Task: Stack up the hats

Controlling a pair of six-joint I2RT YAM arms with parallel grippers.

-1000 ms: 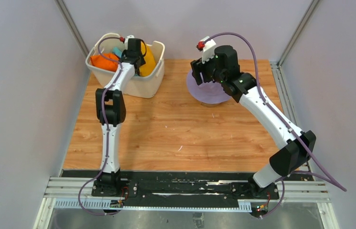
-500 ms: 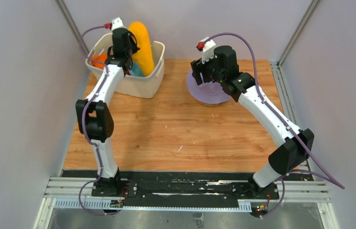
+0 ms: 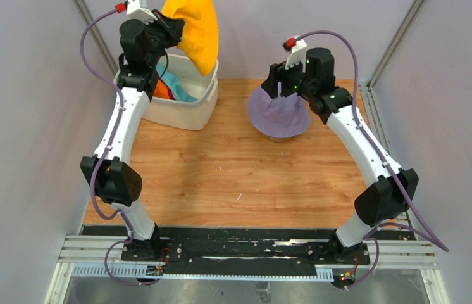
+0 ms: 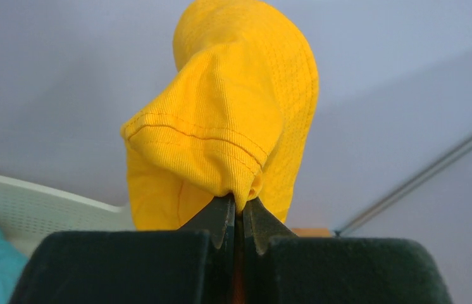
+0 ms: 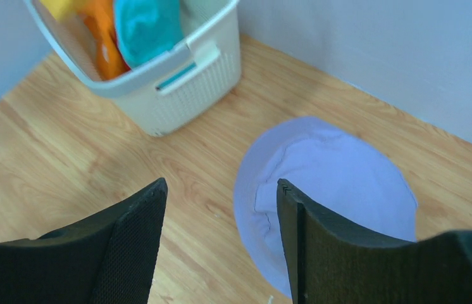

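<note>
My left gripper (image 3: 169,26) is raised high above the white basket (image 3: 183,111) and is shut on the yellow hat (image 3: 197,35). In the left wrist view a fold of that yellow hat (image 4: 233,120) is pinched between the gripper (image 4: 238,206) tips. A teal hat (image 3: 173,87) and an orange hat (image 3: 159,90) lie in the basket. The lavender hat (image 3: 279,114) sits crown up on the table at the back right. Over it hovers my right gripper (image 5: 221,190), open and holding nothing, with the lavender hat (image 5: 335,183) below its right finger.
The white perforated basket (image 5: 186,79) stands at the back left of the wooden table (image 3: 233,171), against the wall. Grey walls close in the table on three sides. The arm bases sit on a black rail (image 3: 246,250) at the near edge.
The left gripper closed on the yellow hat inside the basket and lifted it well above the rim. The right gripper rose a little off the lavender hat.
</note>
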